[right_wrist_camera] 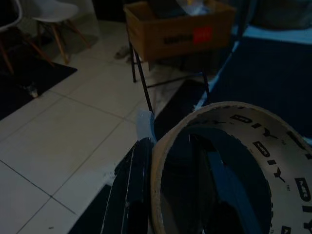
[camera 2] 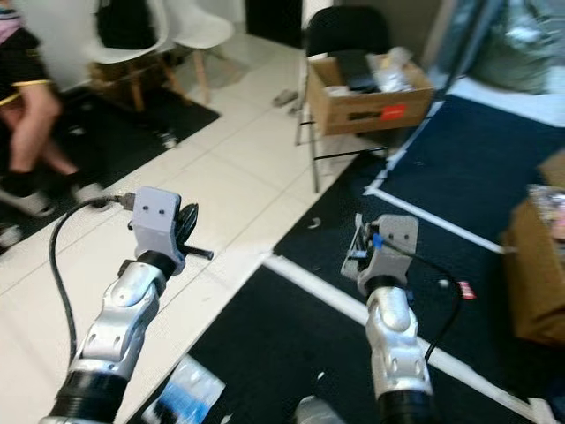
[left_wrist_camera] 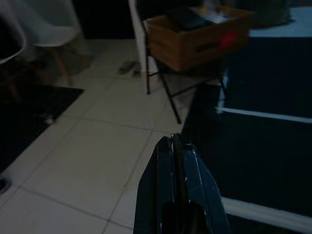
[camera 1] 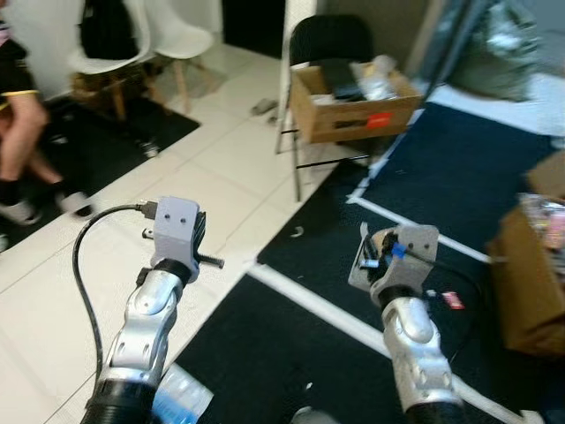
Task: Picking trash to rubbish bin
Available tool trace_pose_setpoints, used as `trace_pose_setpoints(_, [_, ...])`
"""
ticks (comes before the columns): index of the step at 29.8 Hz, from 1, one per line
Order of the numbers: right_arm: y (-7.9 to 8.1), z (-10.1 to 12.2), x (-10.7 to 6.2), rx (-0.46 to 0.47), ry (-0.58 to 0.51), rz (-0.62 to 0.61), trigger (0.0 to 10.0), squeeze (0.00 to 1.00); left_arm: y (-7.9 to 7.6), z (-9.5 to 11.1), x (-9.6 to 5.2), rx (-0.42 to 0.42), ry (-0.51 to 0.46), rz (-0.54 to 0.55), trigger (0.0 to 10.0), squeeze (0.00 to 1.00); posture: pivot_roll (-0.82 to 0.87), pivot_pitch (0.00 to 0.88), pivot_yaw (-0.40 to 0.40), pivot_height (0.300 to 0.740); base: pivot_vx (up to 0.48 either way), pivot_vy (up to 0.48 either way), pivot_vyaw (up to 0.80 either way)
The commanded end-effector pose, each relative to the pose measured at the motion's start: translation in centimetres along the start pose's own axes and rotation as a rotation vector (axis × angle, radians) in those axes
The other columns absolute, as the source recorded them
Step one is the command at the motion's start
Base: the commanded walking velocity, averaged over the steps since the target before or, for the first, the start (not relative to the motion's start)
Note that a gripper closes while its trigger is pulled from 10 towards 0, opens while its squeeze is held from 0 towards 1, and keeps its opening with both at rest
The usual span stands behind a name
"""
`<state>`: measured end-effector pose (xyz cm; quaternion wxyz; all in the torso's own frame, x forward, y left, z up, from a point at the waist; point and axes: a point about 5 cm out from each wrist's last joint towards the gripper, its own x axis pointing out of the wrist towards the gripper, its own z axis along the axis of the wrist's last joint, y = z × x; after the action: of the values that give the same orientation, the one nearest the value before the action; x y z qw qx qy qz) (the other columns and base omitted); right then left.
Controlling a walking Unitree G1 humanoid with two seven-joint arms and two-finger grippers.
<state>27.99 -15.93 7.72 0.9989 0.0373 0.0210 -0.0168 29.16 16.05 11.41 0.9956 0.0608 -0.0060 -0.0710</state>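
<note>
One tape roll [right_wrist_camera: 229,161] is grasped by the right hand [right_wrist_camera: 170,195]; the left hand [left_wrist_camera: 176,190] is clenched, both arms raised toward 12 o'clock.

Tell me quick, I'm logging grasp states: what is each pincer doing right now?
Left pincer: closed, empty.
Right pincer: closed on a tape roll, one finger inside its rim.

Probably a home room: white chairs [camera 1: 141,40], tiled floor [camera 1: 221,177], cardboard box [camera 1: 353,106]
</note>
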Motion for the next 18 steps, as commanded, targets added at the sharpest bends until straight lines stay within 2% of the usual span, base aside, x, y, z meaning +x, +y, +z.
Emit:
trace_pose_setpoints(1, [0.01,-0.32,-0.03,-0.001,0.017,0.003,10.0,0.00,0.05,-0.17,-0.04,-0.001,0.006,0.000,10.0,0.00,0.02,0.015,0.032,0.740,0.000,0.000,-0.80])
trace_pose_setpoints(6, [-0.27,-0.48,-0.11,-0.007,0.020,-0.012,10.0,0.00,0.40,-0.04,0.02,-0.035,0.004,0.030,10.0,0.00,0.02,0.014,0.036,0.740,0.000,0.000,-0.80])
trace_pose_setpoints(18, [-0.64,-0.43,0.08,0.008,0.020,-0.045,10.0,0.00,0.63,0.13,-0.04,-0.016,-0.007,0.037,10.0,0.00,0.02,0.019,0.040,0.740,0.000,0.000,-0.80])
